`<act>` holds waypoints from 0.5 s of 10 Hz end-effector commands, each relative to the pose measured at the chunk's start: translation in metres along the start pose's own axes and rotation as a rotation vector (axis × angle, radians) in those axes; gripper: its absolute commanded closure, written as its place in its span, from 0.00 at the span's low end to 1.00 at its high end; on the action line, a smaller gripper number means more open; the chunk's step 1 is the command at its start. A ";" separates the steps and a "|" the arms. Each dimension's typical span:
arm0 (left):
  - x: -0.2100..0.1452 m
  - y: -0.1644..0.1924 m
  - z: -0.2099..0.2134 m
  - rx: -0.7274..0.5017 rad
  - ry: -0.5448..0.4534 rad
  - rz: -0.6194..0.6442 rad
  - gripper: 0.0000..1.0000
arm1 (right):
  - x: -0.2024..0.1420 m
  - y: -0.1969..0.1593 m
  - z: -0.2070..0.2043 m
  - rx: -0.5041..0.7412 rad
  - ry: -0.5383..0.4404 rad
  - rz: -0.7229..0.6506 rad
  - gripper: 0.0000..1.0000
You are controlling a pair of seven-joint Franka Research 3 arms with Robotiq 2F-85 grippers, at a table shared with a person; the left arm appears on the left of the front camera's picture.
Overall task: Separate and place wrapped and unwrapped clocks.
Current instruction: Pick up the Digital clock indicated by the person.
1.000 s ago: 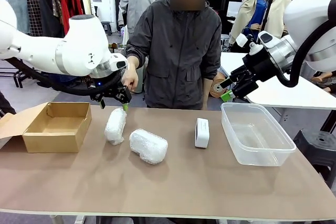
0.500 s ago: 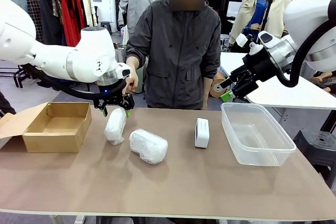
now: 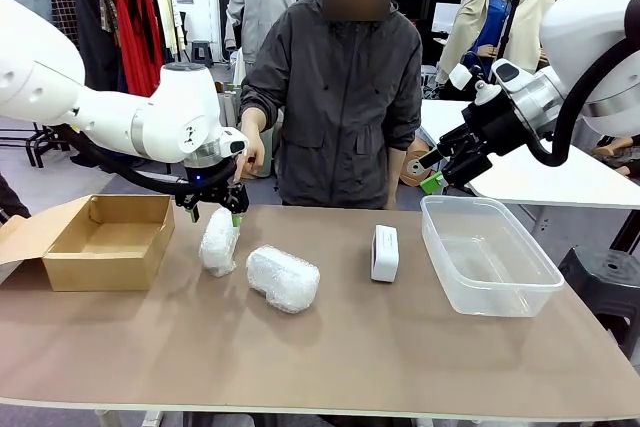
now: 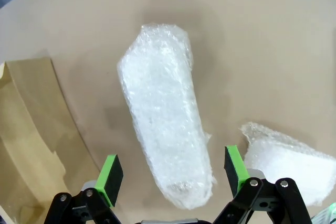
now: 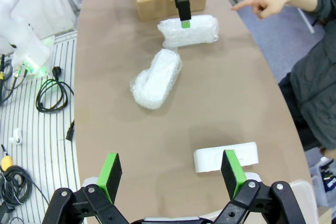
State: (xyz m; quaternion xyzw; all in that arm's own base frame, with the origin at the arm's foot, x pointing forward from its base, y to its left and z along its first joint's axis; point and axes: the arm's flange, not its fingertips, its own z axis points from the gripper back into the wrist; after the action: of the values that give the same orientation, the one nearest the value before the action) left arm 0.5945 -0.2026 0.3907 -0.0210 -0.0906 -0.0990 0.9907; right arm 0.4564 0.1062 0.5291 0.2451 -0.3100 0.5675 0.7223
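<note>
Nothing has been sorted yet: the cardboard box (image 3: 110, 267) and the clear tub (image 3: 470, 202) are seen empty, and all three clocks lie on the counter (image 3: 350, 347). The left claw (image 3: 215, 215) is held wide open, gripping nothing, just above the far end of the first wrapped clock (image 3: 220, 242), which lies just beside the box wall. The second wrapped clock (image 3: 283, 278) is near it but apart, so room is left for the fingers. The bare clock (image 3: 384, 253) stands upright near the tub. The right claw (image 3: 432, 172) is held open and empty, high beside the tub. The near counter is left free.
</note>
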 end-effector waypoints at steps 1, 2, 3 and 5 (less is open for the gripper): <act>0.013 0.008 -0.007 -0.009 0.016 -0.032 0.00 | 0.001 -0.001 0.001 0.005 -0.005 0.007 0.00; 0.016 0.010 -0.012 -0.019 0.015 -0.035 0.00 | 0.001 -0.001 0.001 0.005 -0.005 0.007 0.00; 0.018 0.012 -0.018 -0.026 0.026 -0.032 0.00 | 0.001 -0.001 0.001 0.005 -0.005 0.007 0.00; 0.018 0.012 -0.028 -0.046 0.042 -0.031 0.00 | 0.001 -0.001 0.001 0.005 -0.005 0.007 0.00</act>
State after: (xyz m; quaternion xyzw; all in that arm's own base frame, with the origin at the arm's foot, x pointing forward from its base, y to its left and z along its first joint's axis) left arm 0.6145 -0.1979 0.3641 -0.0272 -0.0748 -0.1133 0.9904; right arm 0.4564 0.1062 0.5291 0.2451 -0.3099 0.5675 0.7223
